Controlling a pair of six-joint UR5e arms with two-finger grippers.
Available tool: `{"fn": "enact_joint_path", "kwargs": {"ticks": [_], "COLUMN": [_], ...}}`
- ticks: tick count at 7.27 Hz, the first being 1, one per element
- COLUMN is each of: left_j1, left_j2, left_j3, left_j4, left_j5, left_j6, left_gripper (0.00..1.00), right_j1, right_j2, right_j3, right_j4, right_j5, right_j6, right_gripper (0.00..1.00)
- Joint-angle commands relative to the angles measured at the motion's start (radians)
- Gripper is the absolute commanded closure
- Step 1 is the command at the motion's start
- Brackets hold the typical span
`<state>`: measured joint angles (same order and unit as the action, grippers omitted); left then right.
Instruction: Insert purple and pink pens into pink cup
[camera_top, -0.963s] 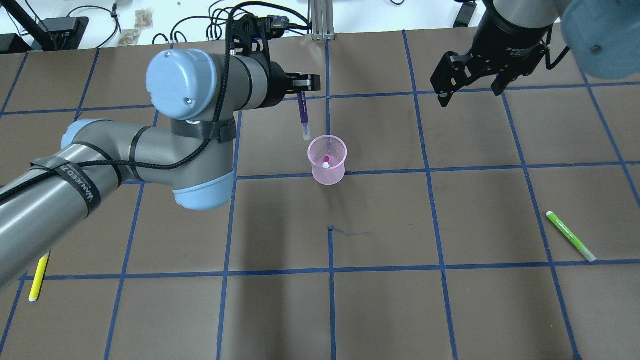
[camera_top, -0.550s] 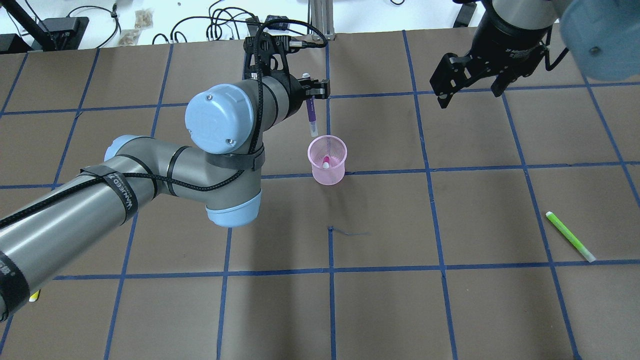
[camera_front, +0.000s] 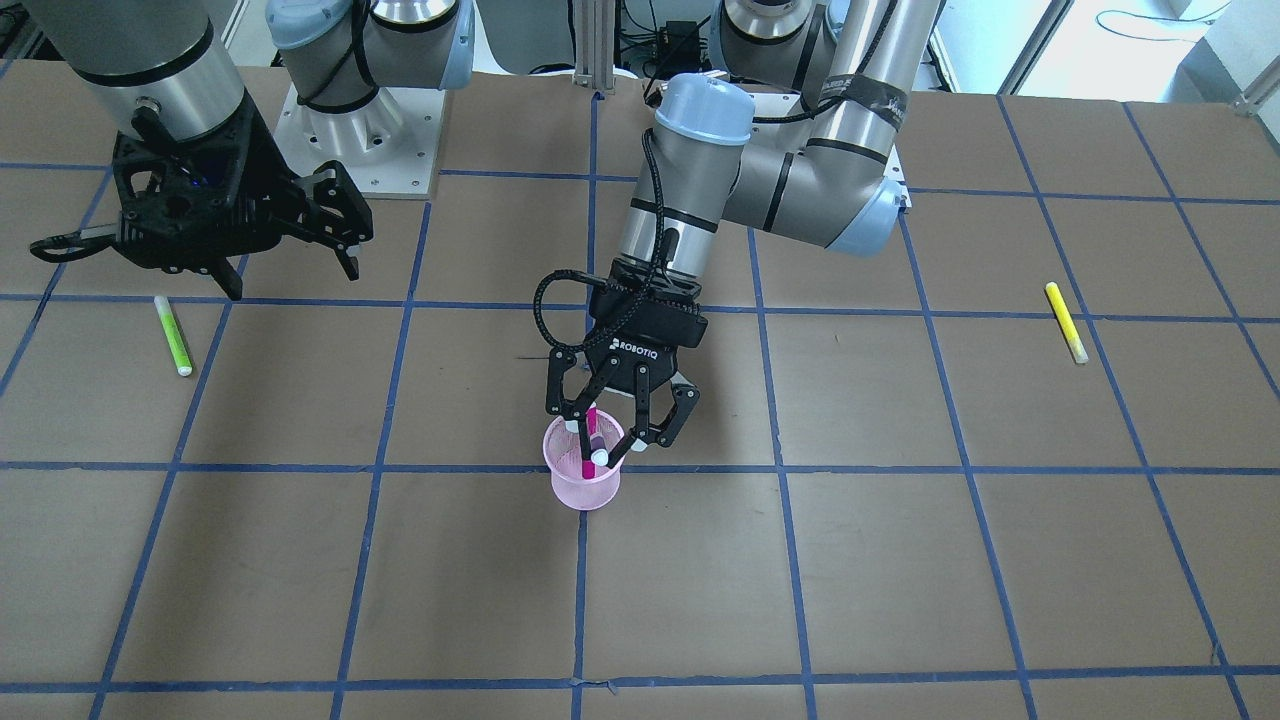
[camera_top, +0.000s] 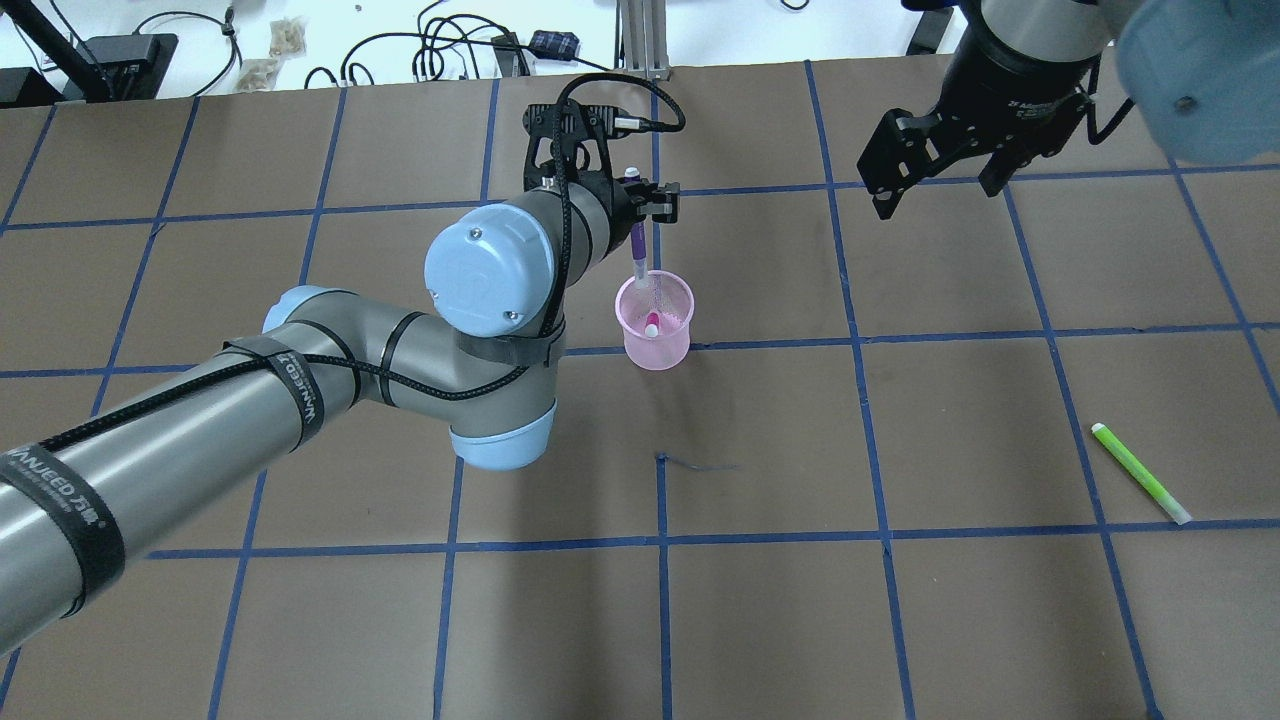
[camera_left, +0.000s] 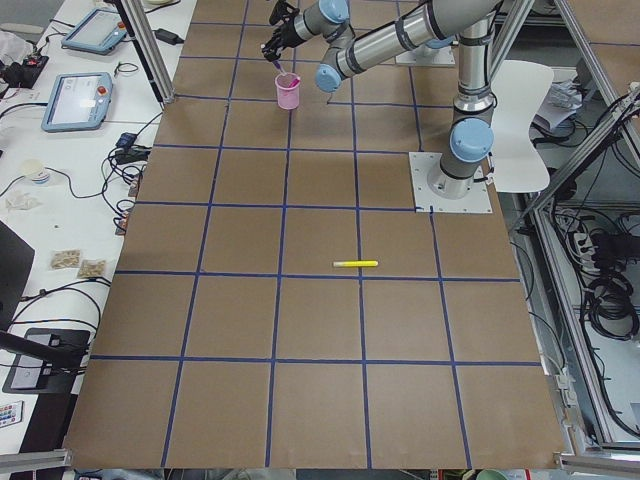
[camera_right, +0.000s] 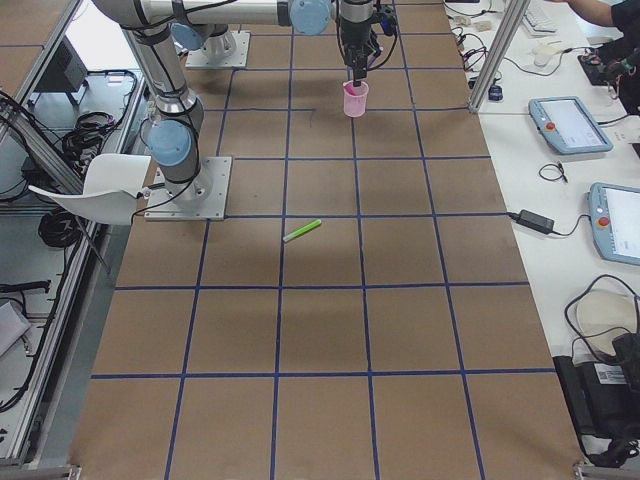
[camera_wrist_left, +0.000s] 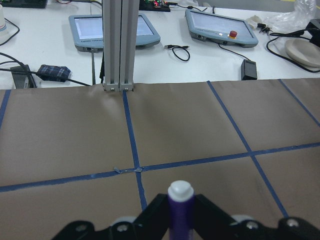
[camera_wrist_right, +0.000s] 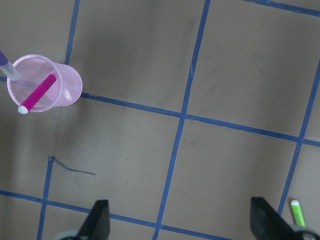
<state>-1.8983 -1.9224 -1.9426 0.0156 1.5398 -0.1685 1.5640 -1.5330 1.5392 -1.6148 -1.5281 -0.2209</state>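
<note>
The pink mesh cup (camera_top: 657, 338) stands upright near the table's middle, with the pink pen (camera_top: 652, 322) leaning inside it. My left gripper (camera_top: 645, 197) is shut on the purple pen (camera_top: 638, 245) and holds it upright, its lower tip at the cup's far rim. The left wrist view shows the purple pen's cap (camera_wrist_left: 181, 207) between the fingers. The right wrist view shows the cup (camera_wrist_right: 67, 85), the pink pen (camera_wrist_right: 37, 93) and the purple pen's tip (camera_wrist_right: 9, 70). My right gripper (camera_top: 940, 170) is open and empty, high at the far right, away from the cup.
A green pen (camera_top: 1140, 472) lies at the right side of the table. A yellow pen (camera_front: 1066, 322) lies on the left arm's side, hidden by that arm in the overhead view. Cables and tablets lie beyond the table's far edge.
My left arm has swung right with the purple pen, from beside the cup to over its far rim. The right gripper has barely moved.
</note>
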Motion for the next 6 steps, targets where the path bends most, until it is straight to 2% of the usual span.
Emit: {"fn": "enact_joint_path", "kwargs": {"ticks": [1,5,6], "left_j1": [-0.001,-0.008,-0.01], "left_j2": [-0.033,-0.063,-0.063], "left_j3": [-0.001,0.008,0.013], "left_j4": [-0.002,0.004,0.004], "left_j5": [-0.018,-0.017,-0.044], "left_j6": [-0.012,-0.022,-0.022], "left_gripper": [1.0,1.0,1.0], "right_j1": [0.001,0.002,0.001], "right_j2": [-0.001,-0.001,-0.001], "right_j3": [0.001,0.001,0.001], "right_j4": [0.001,0.001,0.001], "right_j5": [0.0,0.0,0.0], "right_j6": [0.0,-0.002,-0.003], "right_gripper": [0.0,0.0,0.0]}}
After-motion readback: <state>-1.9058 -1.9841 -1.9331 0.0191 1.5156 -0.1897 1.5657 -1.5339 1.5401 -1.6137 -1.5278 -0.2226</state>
